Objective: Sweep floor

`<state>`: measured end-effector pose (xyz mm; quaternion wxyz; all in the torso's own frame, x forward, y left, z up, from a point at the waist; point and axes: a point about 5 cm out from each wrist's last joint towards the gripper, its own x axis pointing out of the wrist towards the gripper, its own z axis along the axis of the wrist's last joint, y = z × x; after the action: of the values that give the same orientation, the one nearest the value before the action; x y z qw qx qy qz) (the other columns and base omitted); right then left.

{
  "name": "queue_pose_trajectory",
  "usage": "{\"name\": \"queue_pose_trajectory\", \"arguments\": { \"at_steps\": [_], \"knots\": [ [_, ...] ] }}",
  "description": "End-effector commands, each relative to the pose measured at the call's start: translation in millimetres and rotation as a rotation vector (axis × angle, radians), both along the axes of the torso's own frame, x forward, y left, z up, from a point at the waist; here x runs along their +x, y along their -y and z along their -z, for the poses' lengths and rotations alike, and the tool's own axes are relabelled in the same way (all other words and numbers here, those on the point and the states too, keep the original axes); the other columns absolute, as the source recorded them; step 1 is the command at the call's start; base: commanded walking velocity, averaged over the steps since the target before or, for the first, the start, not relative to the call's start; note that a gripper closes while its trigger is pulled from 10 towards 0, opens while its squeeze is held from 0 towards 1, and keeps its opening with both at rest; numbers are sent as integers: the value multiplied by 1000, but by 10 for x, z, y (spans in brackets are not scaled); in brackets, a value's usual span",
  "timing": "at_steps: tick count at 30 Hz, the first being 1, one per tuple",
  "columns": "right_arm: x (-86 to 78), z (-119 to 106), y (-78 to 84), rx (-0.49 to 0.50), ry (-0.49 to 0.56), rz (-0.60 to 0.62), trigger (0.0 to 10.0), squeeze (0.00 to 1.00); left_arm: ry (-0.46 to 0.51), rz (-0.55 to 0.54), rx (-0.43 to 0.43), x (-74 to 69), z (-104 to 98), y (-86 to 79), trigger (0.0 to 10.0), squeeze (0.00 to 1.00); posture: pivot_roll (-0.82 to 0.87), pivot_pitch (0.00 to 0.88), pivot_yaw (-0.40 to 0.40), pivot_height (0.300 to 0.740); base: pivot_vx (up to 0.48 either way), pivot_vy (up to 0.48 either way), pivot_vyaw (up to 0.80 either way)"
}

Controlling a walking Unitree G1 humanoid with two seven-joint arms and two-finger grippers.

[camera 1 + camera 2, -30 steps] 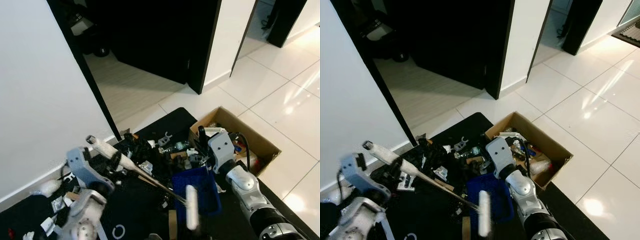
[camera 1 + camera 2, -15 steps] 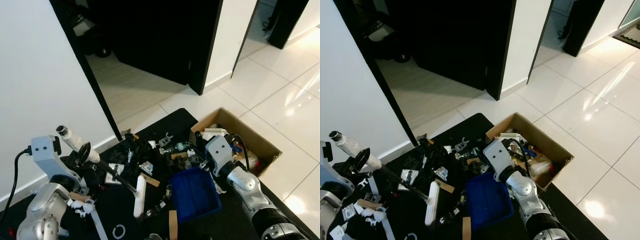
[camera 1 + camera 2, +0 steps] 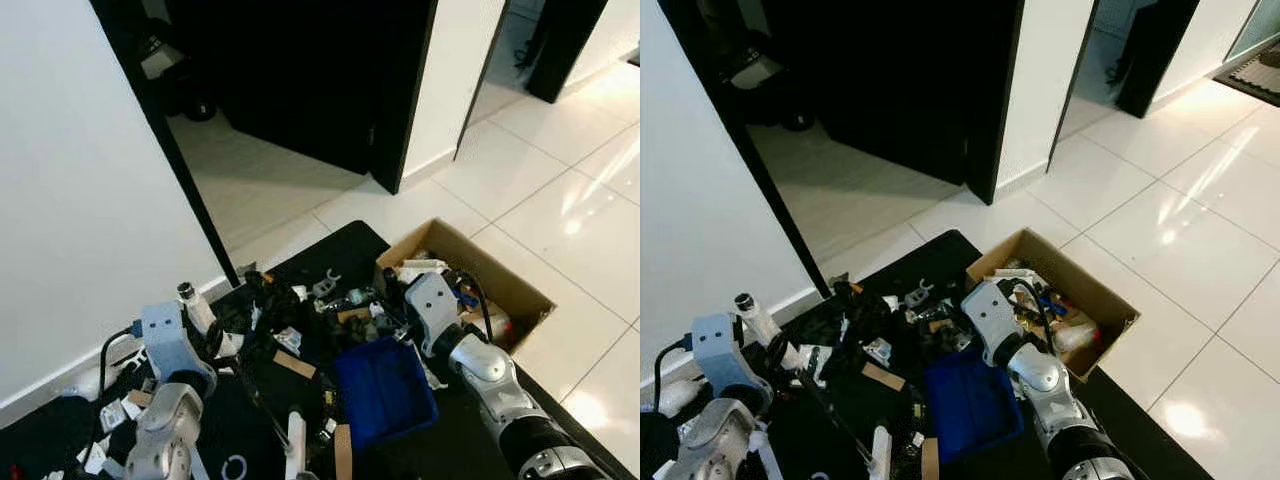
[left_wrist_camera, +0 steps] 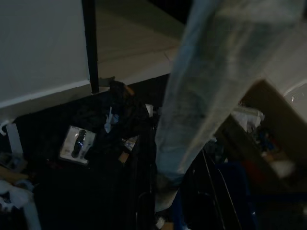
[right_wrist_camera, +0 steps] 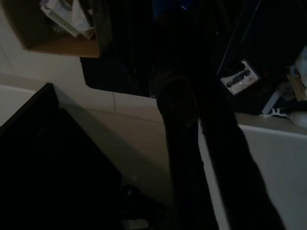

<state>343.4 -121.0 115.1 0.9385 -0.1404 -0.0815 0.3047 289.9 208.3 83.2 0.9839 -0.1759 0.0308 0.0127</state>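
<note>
Sweeping with brush and dustpan on a littered black mat.
Left eye view: the left gripper [image 3: 208, 335] is closed around the brush [image 3: 296, 445] handle, the head low on the mat [image 3: 350, 245]; the right gripper [image 3: 398, 318] holds the blue dustpan [image 3: 385, 390] beside the cardboard box [image 3: 520, 290].
Left wrist view: the pale brush handle [image 4: 201, 91] runs between the jaws.
Right wrist view: too dark; jaw state cannot be told.

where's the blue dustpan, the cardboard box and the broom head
blue dustpan [image 3: 385, 390], left eye view, middle of its tray
cardboard box [image 3: 520, 283], left eye view, its far rim
broom head [image 3: 296, 443], left eye view, the white bar
</note>
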Motion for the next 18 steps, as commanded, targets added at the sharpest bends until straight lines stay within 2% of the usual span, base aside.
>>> {"name": "queue_pose_trajectory", "arguments": {
  "at_steps": [1,3,5,7,12,16,17,18],
  "knots": [
    [-91,204,-68,93,-121,-16,10000,0,-33,9,-92,-44,128,57,10000,0,108,286,48,740,0,0,0],
    [-80,186,-70,144,-134,-12,10000,0,-5,40,-198,14,98,159,10000,0,109,286,45,740,0,0,0],
    [-73,171,-81,139,-128,-17,10000,0,12,79,-284,73,70,268,10000,0,108,287,45,740,0,0,0],
    [-70,167,-96,123,-121,-21,10000,0,21,112,-333,109,43,358,10000,0,108,287,45,740,0,0,0],
    [-59,149,-117,115,-107,-15,10000,0,41,151,-344,159,-14,486,10000,0,102,285,48,740,0,0,0],
    [-52,138,-107,115,-102,-8,10000,0,68,156,-361,183,-87,512,10000,0,102,286,49,740,0,0,0],
    [-60,153,-67,88,-96,0,10000,0,123,169,-362,193,-248,490,10000,0,109,286,53,740,0,0,0],
    [-64,161,-53,81,-97,3,10000,0,141,174,-356,193,-304,481,10000,0,110,286,53,740,0,0,0]
  ]
}}
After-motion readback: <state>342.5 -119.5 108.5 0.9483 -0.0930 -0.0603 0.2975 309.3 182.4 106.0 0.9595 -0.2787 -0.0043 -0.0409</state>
